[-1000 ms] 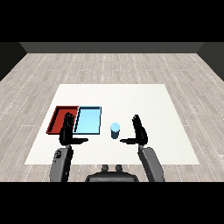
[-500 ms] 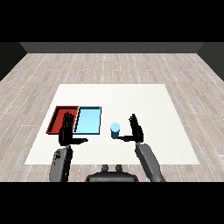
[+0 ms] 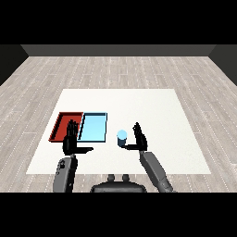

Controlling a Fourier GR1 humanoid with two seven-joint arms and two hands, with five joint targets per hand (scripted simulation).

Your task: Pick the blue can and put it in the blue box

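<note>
Right hand (image 3: 138, 138): fingers straight and upright, thumb reaching toward the blue can (image 3: 121, 137), nothing grasped yet.
Blue can: upright on the white table (image 3: 157, 106), just beside the right hand's thumb, on its left.
Left hand (image 3: 71, 140): released, held up at the near edges of the two trays.
Blue box (image 3: 93, 126): beyond the can, to the right hand's left; red tray (image 3: 65, 126) further left.
Doing it well: I'd curl round the can's middle before lifting.
Open room: bare table between can and box; watch the near rim.

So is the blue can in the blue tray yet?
Not yet. The blue can stands upright on the table, right of the light blue tray, beside the open right hand.
</note>
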